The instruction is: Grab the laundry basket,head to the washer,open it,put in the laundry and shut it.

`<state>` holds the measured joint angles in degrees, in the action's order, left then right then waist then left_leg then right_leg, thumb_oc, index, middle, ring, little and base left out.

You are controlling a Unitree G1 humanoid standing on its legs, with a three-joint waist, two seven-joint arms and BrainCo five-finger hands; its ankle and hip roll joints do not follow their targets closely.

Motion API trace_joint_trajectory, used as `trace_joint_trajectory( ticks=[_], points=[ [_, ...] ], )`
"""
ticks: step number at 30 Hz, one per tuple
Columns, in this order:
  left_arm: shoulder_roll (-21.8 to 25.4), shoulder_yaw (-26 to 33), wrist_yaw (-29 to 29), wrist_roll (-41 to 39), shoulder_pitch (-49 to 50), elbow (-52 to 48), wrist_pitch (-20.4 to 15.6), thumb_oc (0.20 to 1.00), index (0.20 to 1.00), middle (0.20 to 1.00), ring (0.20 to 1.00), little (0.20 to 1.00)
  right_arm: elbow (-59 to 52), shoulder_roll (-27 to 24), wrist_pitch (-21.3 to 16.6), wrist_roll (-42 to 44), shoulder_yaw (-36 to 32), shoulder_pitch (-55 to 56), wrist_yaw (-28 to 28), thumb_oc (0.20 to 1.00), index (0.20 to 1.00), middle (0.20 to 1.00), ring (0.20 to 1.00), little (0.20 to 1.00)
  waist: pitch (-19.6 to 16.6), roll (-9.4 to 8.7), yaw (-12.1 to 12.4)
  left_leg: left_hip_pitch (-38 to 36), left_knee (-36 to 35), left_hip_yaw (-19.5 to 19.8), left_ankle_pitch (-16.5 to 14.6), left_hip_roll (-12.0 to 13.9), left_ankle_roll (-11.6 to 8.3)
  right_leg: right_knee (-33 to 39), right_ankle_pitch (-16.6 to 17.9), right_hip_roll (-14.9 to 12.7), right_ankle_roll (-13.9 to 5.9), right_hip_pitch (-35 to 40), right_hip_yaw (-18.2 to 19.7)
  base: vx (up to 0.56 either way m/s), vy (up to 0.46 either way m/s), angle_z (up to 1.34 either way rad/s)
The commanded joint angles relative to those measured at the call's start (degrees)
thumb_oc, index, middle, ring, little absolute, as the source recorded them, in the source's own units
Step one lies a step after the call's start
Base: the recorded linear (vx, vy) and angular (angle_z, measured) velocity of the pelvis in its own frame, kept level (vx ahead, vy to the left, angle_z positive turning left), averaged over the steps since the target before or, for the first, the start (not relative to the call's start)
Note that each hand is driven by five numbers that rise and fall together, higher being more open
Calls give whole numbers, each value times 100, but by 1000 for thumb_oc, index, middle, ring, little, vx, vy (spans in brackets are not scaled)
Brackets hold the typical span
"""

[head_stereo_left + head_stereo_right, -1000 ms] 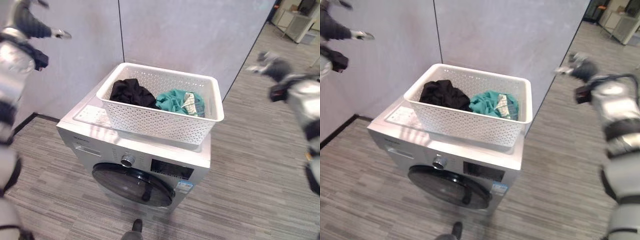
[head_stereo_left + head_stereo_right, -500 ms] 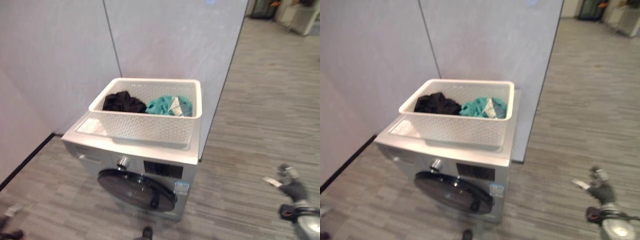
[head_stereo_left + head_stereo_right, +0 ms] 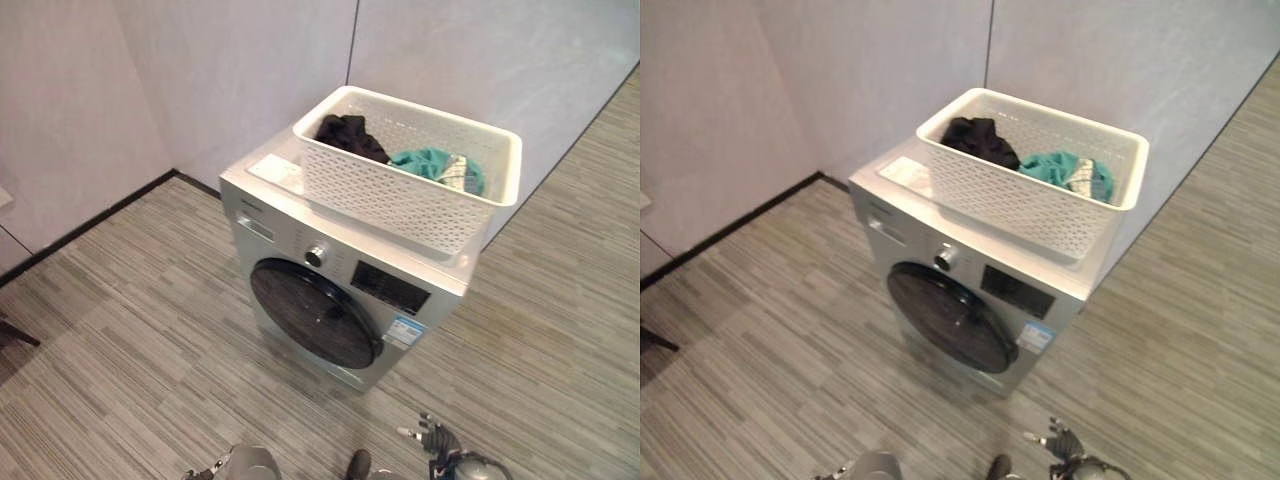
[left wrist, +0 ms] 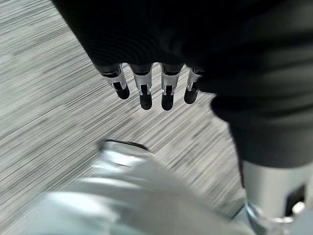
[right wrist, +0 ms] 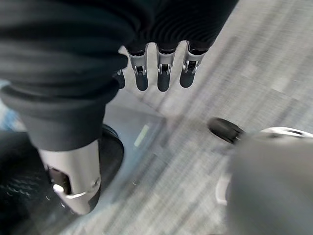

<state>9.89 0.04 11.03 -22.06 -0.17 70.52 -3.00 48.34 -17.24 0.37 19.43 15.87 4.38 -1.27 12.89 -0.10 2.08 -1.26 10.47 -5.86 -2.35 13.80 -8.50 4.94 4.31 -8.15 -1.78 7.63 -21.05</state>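
Left hand (image 4: pixel 146 73) hangs low, fingers (image 4: pixel 143 93) straight, empty. The basket (image 3: pixel 405 185) with clothes (image 3: pixel 435 165) sits on the washer (image 3: pixel 340 290), door (image 3: pixel 313 312) shut. Right hand (image 5: pixel 161 54) likewise loose, empty. Risk: an uneven grip could tip the basket off.

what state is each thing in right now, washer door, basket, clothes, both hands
washer door: shut
laundry basket: upright on top of the washer, not held
black garment: in the basket
teal garment: in the basket, beside the black one
left hand: open, fingers straight, holding nothing
right hand: open, fingers straight, holding nothing
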Motion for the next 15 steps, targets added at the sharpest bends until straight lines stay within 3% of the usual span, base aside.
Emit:
trace_joint_trajectory(
  ticks=[1,4,5,6,9,14,15],
  points=[
    [18,-205,-10,220,94,17,-82,1000,1000,1000,1000,1000,-400,-48,-174,8,-166,-255,-62,1000,1000,1000,1000,1000,-458,121,54,-238,-460,71,387,342,35,6,-875,139,-107,-210,78,22,287,67],
    [22,-424,-57,518,13,78,-11,1000,1000,1000,1000,1000,-477,-24,-174,32,-261,-265,-102,1000,1000,1000,1000,1000,-563,105,12,-184,-762,110,176,52,35,6,-669,-149,-228,-262,-87,-3,281,40],
    [48,-581,-109,830,25,90,-1,1000,1000,1000,1000,1000,-509,-66,-152,-152,-254,-373,-133,1000,1000,1000,1000,1000,-585,83,48,-218,-936,122,91,-178,111,6,-523,-358,-331,-261,-163,-3,299,42],
    [49,-581,-109,830,25,89,-1,1000,1000,1000,1000,1000,-509,-66,-152,-152,-254,-372,-133,1000,1000,1000,1000,1000,-585,81,47,-219,-937,121,92,-180,113,6,-522,-361,-332,-261,-163,-17,285,54],
    [124,-589,-58,1023,137,38,-34,1000,1000,1000,1000,1000,-508,-306,-30,-953,-320,-682,-375,1000,1000,1000,1000,1000,-572,31,158,-293,-1151,-78,-70,-528,324,-110,-217,-747,-552,-408,-280,-35,276,27],
    [221,-533,37,1321,270,-35,-17,1000,1000,1000,1000,1000,-891,-732,80,-2081,-372,-1035,-790,1000,1000,1000,1000,1000,-532,-13,272,-437,-1239,-340,-267,-772,542,-270,-5,-979,-736,-689,-141,-18,156,-30],
    [254,-530,43,1390,269,-37,-38,1000,1000,1000,1000,1000,-1100,-866,83,-2264,-428,-1189,-916,1000,1000,1000,1000,1000,-491,-10,253,-394,-1174,-319,-295,-813,611,-421,-17,-1006,-814,-821,152,-45,34,-47]
  ],
)
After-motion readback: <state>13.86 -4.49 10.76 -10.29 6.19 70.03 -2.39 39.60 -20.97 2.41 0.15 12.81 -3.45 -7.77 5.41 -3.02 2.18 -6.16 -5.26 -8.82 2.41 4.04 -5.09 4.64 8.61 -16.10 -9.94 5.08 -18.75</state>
